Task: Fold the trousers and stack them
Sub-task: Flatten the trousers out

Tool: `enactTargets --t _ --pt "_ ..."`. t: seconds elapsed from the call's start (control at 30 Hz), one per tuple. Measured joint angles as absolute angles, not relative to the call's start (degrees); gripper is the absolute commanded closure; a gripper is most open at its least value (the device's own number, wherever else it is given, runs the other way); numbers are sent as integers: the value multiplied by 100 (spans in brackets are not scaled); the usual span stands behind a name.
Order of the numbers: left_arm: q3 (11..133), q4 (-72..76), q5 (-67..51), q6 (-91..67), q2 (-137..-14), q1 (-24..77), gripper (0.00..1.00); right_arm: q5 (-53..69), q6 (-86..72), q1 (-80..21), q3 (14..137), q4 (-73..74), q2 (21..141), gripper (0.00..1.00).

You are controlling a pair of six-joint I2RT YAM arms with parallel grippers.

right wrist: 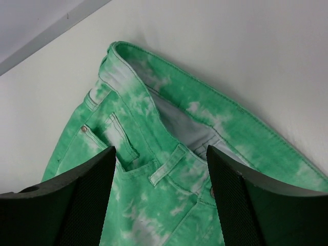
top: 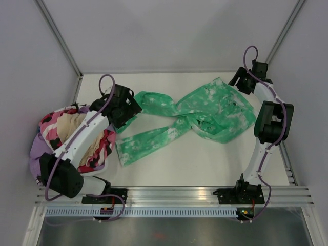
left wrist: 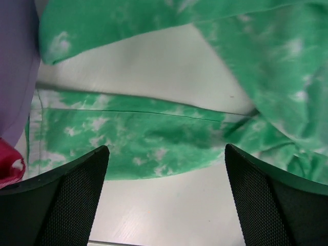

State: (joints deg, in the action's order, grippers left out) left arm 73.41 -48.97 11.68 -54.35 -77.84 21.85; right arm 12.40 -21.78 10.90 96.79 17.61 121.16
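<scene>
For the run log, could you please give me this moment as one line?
trousers: spread unfolded on table | left gripper: open, above a leg | right gripper: open, above waistband

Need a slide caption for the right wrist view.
Right wrist view: open right gripper over the waistband of green tie-dye trousers lying on the white table.
</scene>
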Motion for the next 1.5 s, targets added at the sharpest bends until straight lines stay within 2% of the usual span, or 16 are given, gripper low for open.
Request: enactTargets --t 0.17,0.37,0.63,0.8,0.9,0.93,0.97,1.0,1.07,1.13,1.17,1.2,1.33,1.47,1.5 --pt "6086 -4193 1168 -6519 -8027 2185 0 1245 -2163 1092 9782 1752 12127 22" --pt "4519 -2132 1522 -8071 -7660 2185 1 1317 -2167 1120 9782 1730 12178 22" --pt "4499 -615 2377 -8825 -7843 2180 3 1516 -2182 1308 9782 1634 12195 23" --pt "4576 -637 2871 -9507 -8047 2012 5 1588 -2187 1415 9780 1553 12195 24" --pt "4678 -679 2976 -9821 -8403 1774 17 1610 -2185 1439 9778 1516 12195 24" --pt "4751 -714 2945 -9841 -8565 1667 32 1610 -2185 1448 9773 1505 12195 24" --pt "4825 -740 2928 -9889 -8694 1577 40 1608 -2182 1450 9771 1503 12195 24" --pt "4930 -821 2893 -9909 -8823 1476 46 1608 -2180 1457 9756 1492 12195 24" --pt "5118 -967 2827 -9900 -8954 1308 48 1605 -2178 1457 9679 1428 12195 24" --pt "5284 -1081 2832 -9832 -8962 1188 64 1575 -2180 1468 9522 1369 12195 24" --pt "5406 -1157 2838 -9743 -8967 1142 76 1559 -2182 1474 9463 1374 12195 25" --pt "5572 -1262 2836 -9594 -8995 1094 97 1538 -2191 1483 9371 1363 12195 25" --pt "7365 -2580 2808 -8534 -9675 980 98 1459 -2279 1503 9052 1339 12195 29" --pt "11061 -4346 2580 -6611 -11415 972 98 1328 -2333 1507 8715 1236 12140 29" --pt "12278 -4862 2530 -6055 -11977 978 95 1299 -2338 1507 8586 1219 12079 29"
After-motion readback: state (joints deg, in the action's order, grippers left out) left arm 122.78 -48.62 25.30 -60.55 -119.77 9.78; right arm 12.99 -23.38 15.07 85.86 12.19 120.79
